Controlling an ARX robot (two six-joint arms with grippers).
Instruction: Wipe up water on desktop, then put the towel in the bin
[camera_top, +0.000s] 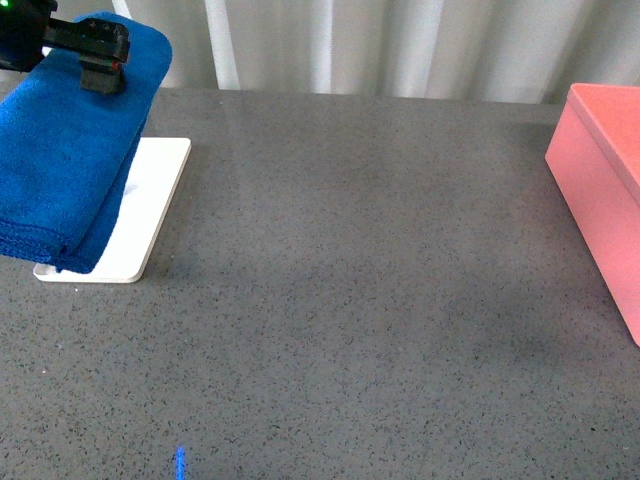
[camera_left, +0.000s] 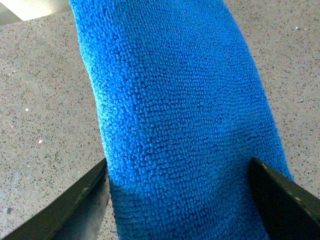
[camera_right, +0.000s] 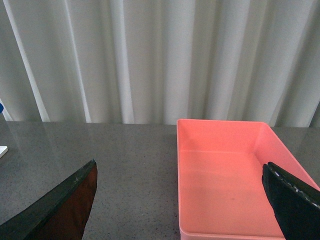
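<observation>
The blue towel (camera_top: 70, 150) hangs folded at the far left of the front view, held up off the grey desktop (camera_top: 360, 300). My left gripper (camera_top: 103, 70) is shut on its upper fold. In the left wrist view the towel (camera_left: 180, 110) fills the space between the two dark fingers (camera_left: 280, 200). The pink bin (camera_top: 605, 190) stands at the right edge of the desktop. My right gripper (camera_right: 182, 197) is open with nothing in it, and the empty bin (camera_right: 225, 175) lies just past it. No water shows on the desktop.
A flat white tray (camera_top: 140, 215) lies on the desktop under and behind the hanging towel. Pale curtains (camera_top: 400, 45) close off the far side of the desktop. A small blue light spot (camera_top: 180, 462) marks the near edge.
</observation>
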